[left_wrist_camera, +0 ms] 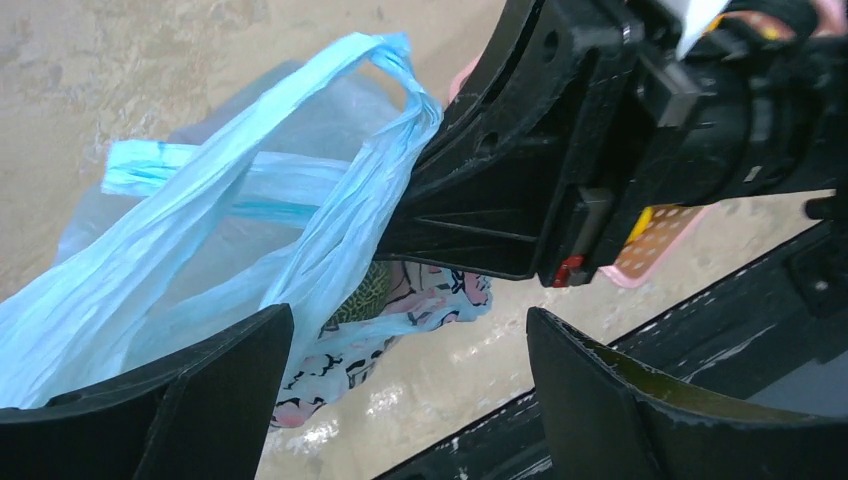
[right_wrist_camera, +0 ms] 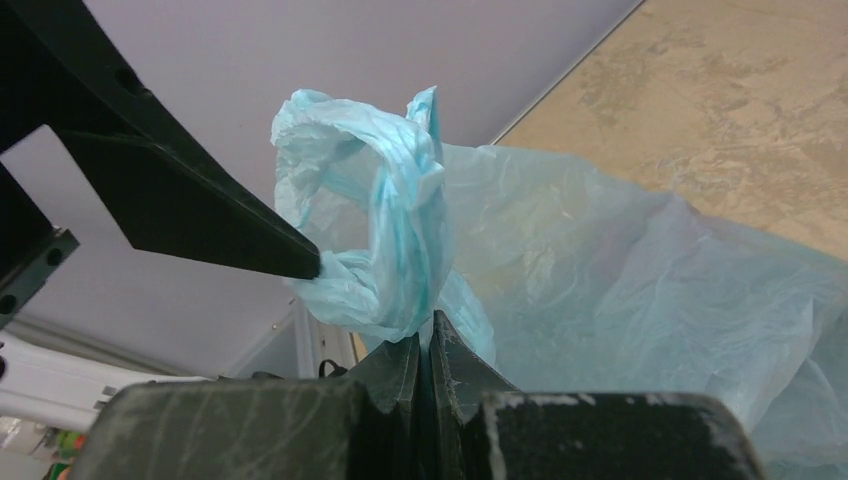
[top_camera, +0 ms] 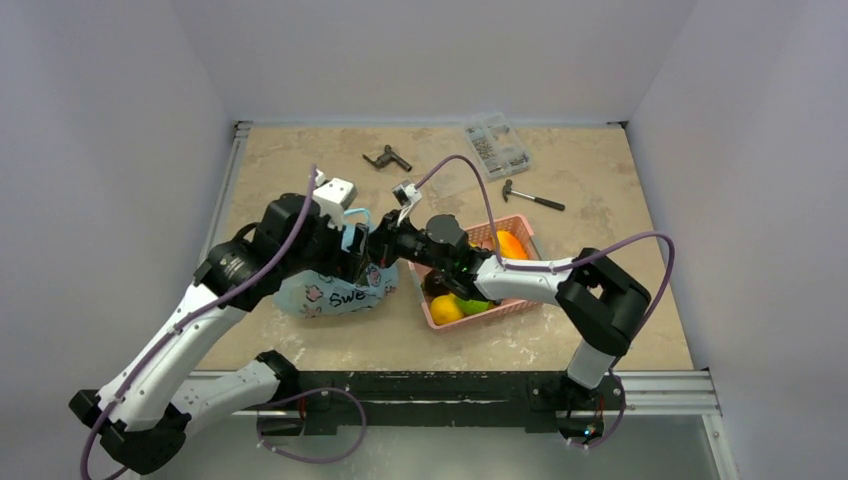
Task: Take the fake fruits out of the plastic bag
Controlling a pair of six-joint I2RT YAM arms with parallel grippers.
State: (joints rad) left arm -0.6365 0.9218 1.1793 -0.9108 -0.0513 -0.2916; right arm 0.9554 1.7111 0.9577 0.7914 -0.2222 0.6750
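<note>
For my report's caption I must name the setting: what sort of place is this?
Probably a robot test cell, not a home. A stone-patterned table is boxed in by plain white walls, the left arm and right arm are bolted to a rail, and a hammer lies about.

Overhead camera; both wrist cameras near bag [left_wrist_camera: 300, 230]

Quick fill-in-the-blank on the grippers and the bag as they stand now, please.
1. The right gripper is shut on a loop ____ of the plastic bag.
2. The left gripper has its jaws ____.
3. In the top view, the pink basket lies to the bag's ____.
Missing words: handle; open; right.
</note>
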